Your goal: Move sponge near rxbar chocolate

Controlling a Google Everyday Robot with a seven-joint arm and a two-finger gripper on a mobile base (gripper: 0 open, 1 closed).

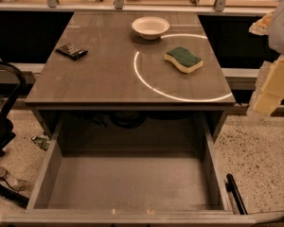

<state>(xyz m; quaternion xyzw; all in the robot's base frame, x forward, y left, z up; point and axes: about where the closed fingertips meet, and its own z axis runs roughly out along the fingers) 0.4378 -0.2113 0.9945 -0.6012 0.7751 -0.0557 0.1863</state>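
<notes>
Tabletop [109,74] holds one sponge [183,59], one rxbar chocolate [72,50], one bowl [150,27]; claw [270,86], probably beyond its right side, grip indiscernible.

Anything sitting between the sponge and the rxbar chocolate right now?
Camera view: only bare tabletop between sponge and rxbar chocolate, crossed by a bright arc. The white bowl sits behind that line. The hand hangs at the right edge.

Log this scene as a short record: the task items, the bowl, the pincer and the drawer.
sponge: on the right half of the table, green side up
rxbar chocolate: near the table's left edge, far from the sponge
bowl: white, at the back, behind the sponge
pincer: beyond the table's right edge, apart from the sponge
drawer: pulled open below the tabletop
</notes>
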